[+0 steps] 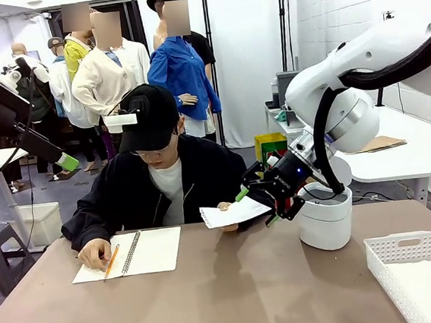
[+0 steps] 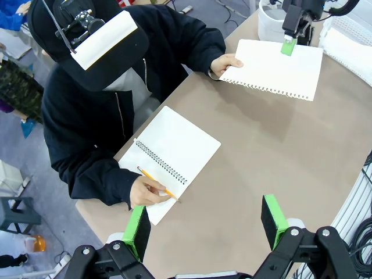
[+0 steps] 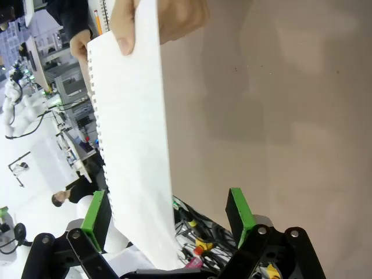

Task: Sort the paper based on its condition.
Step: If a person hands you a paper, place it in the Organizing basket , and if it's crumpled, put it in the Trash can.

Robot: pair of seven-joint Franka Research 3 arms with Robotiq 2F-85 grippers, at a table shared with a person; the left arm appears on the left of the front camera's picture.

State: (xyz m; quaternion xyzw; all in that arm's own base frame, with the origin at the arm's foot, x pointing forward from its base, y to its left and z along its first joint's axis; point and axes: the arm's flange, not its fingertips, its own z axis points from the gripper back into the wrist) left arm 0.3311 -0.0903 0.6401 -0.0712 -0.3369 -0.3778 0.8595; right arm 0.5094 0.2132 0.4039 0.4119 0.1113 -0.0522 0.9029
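A: White paper [image 1: 236,212] where?
B: Off the bench's far edge, held by person's hand [image 1: 224,206], sheet between right gripper [image 3: 168,218] spread jaws. Left gripper [image 2: 206,224] spread, holding nothing.

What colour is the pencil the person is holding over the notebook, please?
Yellow-orange; the pencil lies across the spiral notebook, clearest in the left wrist view.
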